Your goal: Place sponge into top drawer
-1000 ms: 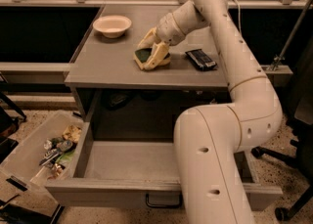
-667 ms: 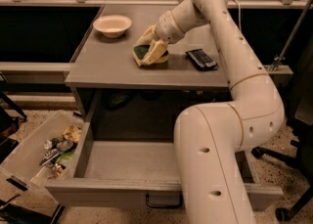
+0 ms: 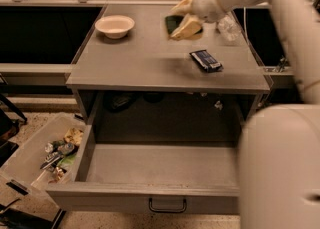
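The sponge (image 3: pixel 173 24) shows as a dark green pad held between my gripper's yellowish fingers (image 3: pixel 188 26), over the far right part of the grey tabletop (image 3: pixel 140 63). My gripper (image 3: pixel 183 19) is shut on it, and the white arm reaches in from the upper right. The sponge is clear of the tabletop. The top drawer (image 3: pixel 160 165) stands pulled open below the tabletop, its flat grey bottom bare at the front, a few things in the shadowed back, with a small dark bar handle (image 3: pixel 167 205) on its front panel.
A white bowl (image 3: pixel 115 25) sits at the tabletop's far left. A dark blue snack wrapper (image 3: pixel 206 60) lies right of centre. A clear crumpled item (image 3: pixel 228 27) lies at the far right. A clear bin of clutter (image 3: pixel 35 158) stands on the floor at left. The arm's white bulk (image 3: pixel 280 173) fills the lower right.
My gripper has moved up and to the right with the sponge, away from the tabletop's middle toward its far side. The bowl, wrapper and drawer have not moved.
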